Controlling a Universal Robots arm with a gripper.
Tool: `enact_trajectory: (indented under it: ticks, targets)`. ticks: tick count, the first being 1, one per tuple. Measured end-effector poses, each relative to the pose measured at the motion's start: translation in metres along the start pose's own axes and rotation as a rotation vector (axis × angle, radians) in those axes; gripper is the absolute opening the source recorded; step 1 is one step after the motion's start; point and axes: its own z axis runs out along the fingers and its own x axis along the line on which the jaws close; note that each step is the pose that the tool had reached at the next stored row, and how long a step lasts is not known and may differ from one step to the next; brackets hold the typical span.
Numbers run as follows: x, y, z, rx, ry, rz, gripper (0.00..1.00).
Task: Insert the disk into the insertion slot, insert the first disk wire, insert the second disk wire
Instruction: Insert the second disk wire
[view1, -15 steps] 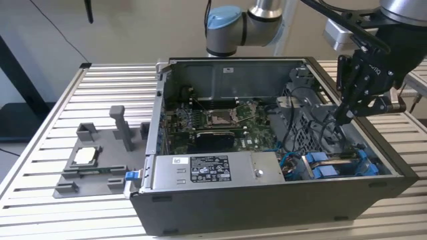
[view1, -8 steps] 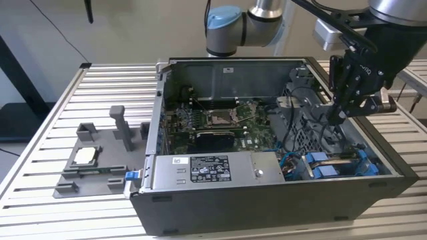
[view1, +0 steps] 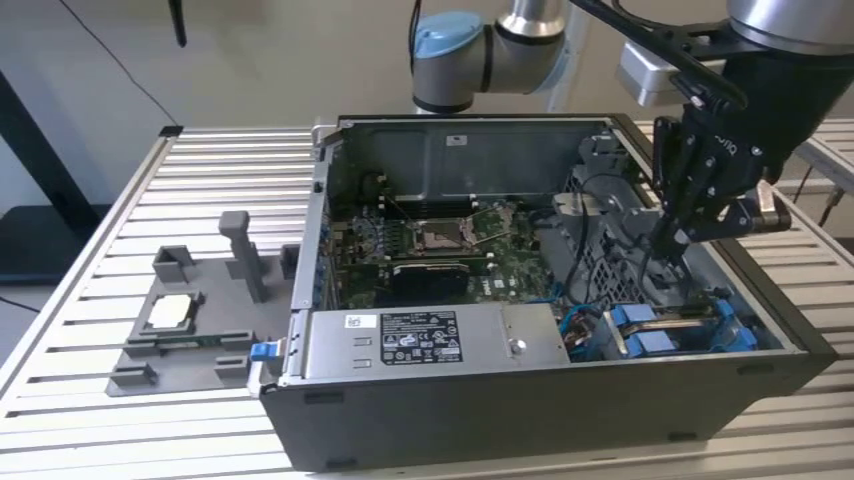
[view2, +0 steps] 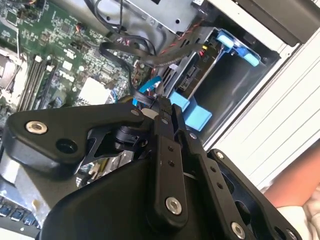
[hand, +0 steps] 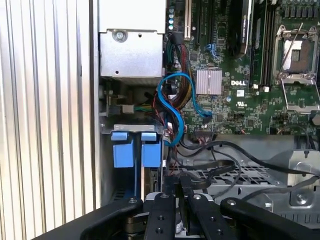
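Disk looks seated in its insertion slot; claw seems pinched shut on a black wire; coming in skewed, its end could jam or bend.

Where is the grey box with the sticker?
In the exterior view the grey box lies inside the computer case at its near wall, with the blue drive fittings to the exterior view's right.

A robotics laboratory or test workshop is indicated: an opened desktop computer case is laid on a slotted aluminium bench. A grey moulded fixture holding loose parts is set at the exterior view's left, and an industrial robot arm is seen on the far side, before a plain wall.
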Motion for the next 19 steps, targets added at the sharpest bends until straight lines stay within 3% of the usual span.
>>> enact_trajectory:
  ticks: [2,3,6,7,8,15,19]
  targets:
    - [0.0006,0.0014,-0.0001,0.0063,0.0144,-0.001,0.16]
    - [0.0007,0.002,0.0,0.0146,0.0217,-0.001,0.16]
    - [0.0007,0.0031,0.0002,0.0561,0.037,-0.003,0.16]
    - [0.0007,0.0032,0.0009,0.0663,0.0379,-0.004,0.16]
    - [0.0009,0.0034,0.0022,0.0714,0.038,-0.004,0.16]
    - [0.0012,0.0035,0.0053,0.0728,0.039,-0.003,0.16]
    - [0.002,0.0037,0.0114,0.0816,0.0393,-0.003,0.16]
